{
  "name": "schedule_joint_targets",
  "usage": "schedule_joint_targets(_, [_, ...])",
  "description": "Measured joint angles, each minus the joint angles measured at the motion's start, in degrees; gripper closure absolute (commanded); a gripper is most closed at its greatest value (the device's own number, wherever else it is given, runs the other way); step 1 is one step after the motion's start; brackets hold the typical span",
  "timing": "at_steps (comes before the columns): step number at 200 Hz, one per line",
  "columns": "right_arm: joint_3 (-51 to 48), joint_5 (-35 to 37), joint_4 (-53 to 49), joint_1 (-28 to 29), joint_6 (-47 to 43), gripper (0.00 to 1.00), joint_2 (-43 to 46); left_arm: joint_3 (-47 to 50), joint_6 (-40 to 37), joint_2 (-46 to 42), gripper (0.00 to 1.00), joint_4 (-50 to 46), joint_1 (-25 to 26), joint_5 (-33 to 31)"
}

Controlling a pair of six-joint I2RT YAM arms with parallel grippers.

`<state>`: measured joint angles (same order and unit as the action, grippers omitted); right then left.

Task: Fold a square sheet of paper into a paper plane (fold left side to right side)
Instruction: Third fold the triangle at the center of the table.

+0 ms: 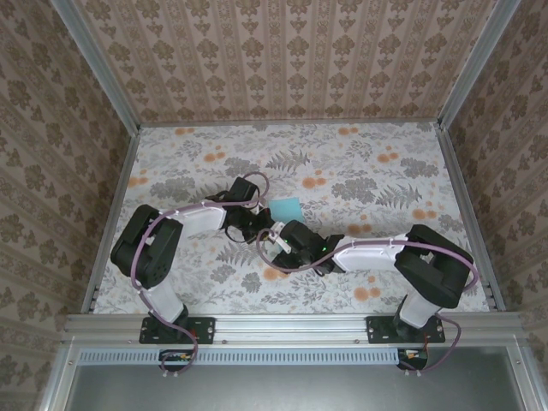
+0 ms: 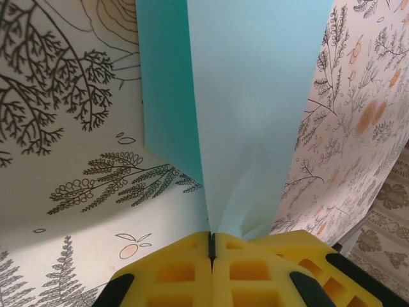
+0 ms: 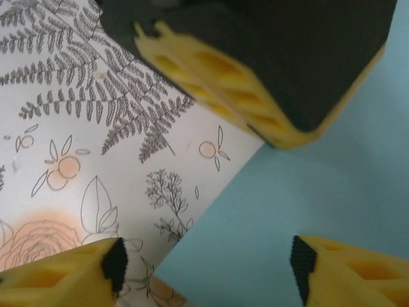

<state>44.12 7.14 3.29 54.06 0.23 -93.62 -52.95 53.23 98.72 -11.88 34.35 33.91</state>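
The cyan-blue square sheet of paper (image 1: pixel 288 207) lies mid-table, mostly hidden under both arms. In the left wrist view the sheet (image 2: pixel 255 109) rises steeply from my left gripper (image 2: pixel 211 246), whose yellow fingers (image 2: pixel 172 272) are shut on its edge; a lifted flap stands beside a flatter part at the left. My right gripper (image 3: pixel 208 268) hovers open over the sheet (image 3: pixel 300 204), one fingertip over the tabletop, the other over paper, near a corner of the sheet. The left gripper (image 3: pixel 255 77) shows above it there. From above, the left gripper (image 1: pixel 264 223) and right gripper (image 1: pixel 284 243) nearly meet.
The floral tabletop (image 1: pixel 360 163) is bounded by aluminium rails (image 1: pixel 461 205) and patterned walls. Cables loop off both wrists close to the paper.
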Motion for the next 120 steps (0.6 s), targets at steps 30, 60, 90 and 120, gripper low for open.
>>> schedule_joint_targets(30, [0.2,0.2,0.2,0.0,-0.1,0.58,-0.3,0.0,0.0,0.0,1.00,0.0,-0.1,0.2])
schedule_joint_targets(60, [0.2,-0.1,0.2,0.0,-0.7,0.81,-0.3,0.0,0.0,0.0,1.00,0.0,-0.4,0.4])
schedule_joint_targets(90, [0.2,-1.6,0.2,-0.6,-0.2,1.00,-0.2,0.0,0.0,0.0,1.00,-0.1,-0.6,0.4])
schedule_joint_targets(120, [0.2,-4.7,-0.6,-2.2,0.0,1.00,0.3,0.0,-1.1,0.1,0.84,-0.7,-0.7,0.4])
